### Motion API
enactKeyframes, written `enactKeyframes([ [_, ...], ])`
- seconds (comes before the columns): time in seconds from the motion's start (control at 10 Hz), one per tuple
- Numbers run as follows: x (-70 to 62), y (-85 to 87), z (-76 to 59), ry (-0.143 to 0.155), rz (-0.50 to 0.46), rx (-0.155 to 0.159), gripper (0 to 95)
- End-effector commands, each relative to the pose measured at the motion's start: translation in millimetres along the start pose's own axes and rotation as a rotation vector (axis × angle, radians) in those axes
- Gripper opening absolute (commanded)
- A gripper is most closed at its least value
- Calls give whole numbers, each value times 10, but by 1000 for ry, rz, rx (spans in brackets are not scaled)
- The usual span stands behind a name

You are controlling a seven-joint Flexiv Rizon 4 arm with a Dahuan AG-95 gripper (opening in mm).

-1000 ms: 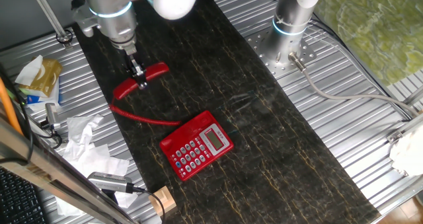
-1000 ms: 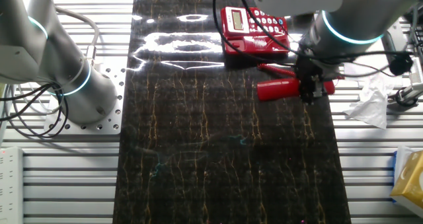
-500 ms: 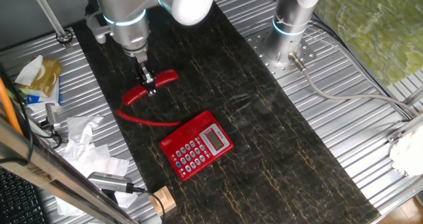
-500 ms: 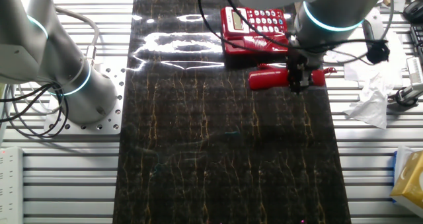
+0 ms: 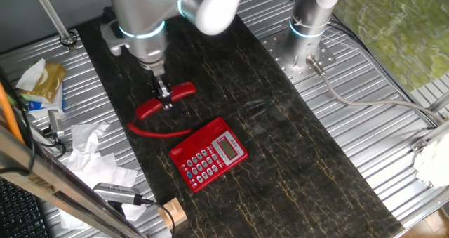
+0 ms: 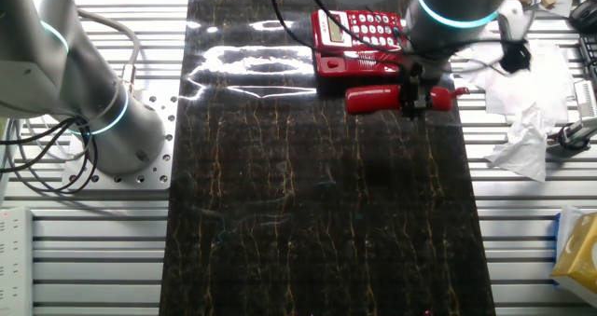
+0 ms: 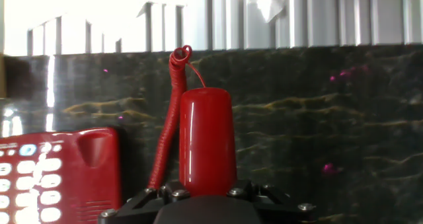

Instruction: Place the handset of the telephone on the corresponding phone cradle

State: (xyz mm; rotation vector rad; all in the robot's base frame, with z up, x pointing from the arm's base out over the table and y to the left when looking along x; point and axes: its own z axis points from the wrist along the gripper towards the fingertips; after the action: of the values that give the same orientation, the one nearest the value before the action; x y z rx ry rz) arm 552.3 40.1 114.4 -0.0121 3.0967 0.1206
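Observation:
My gripper [image 5: 165, 100] is shut on the middle of the red handset [image 5: 182, 93] and holds it above the dark mat, up and left of the red telephone [image 5: 209, 154]. In the other fixed view the gripper [image 6: 411, 102] carries the handset [image 6: 373, 99] just in front of the telephone [image 6: 359, 42]. The hand view shows the handset [image 7: 207, 140] rising from between my fingers, its coiled cord [image 7: 170, 127] trailing to its left, and the telephone's cradle strip [image 7: 96, 174] with keypad at the lower left. The cradle [image 5: 233, 137] is bare.
Crumpled white paper [image 5: 93, 157] and a yellow packet [image 5: 43, 82] lie on the slatted table [image 5: 70, 90] left of the mat. A small wooden block [image 5: 171, 213] sits near the front edge. A second arm's base [image 5: 309, 27] stands at the back right.
My gripper has carried the handset across the mat towards the telephone; the cord trails after it. The telephone has not moved.

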Motion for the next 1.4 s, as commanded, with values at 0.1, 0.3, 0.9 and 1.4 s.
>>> enactKeyframes([
  [0.1,9,46,14,0,4,-1,0],
  [0.3,57,176,20,0,15,0,0],
  [0.9,139,477,93,-16,47,-9,0],
  [1.4,215,689,136,-23,55,-11,0],
])
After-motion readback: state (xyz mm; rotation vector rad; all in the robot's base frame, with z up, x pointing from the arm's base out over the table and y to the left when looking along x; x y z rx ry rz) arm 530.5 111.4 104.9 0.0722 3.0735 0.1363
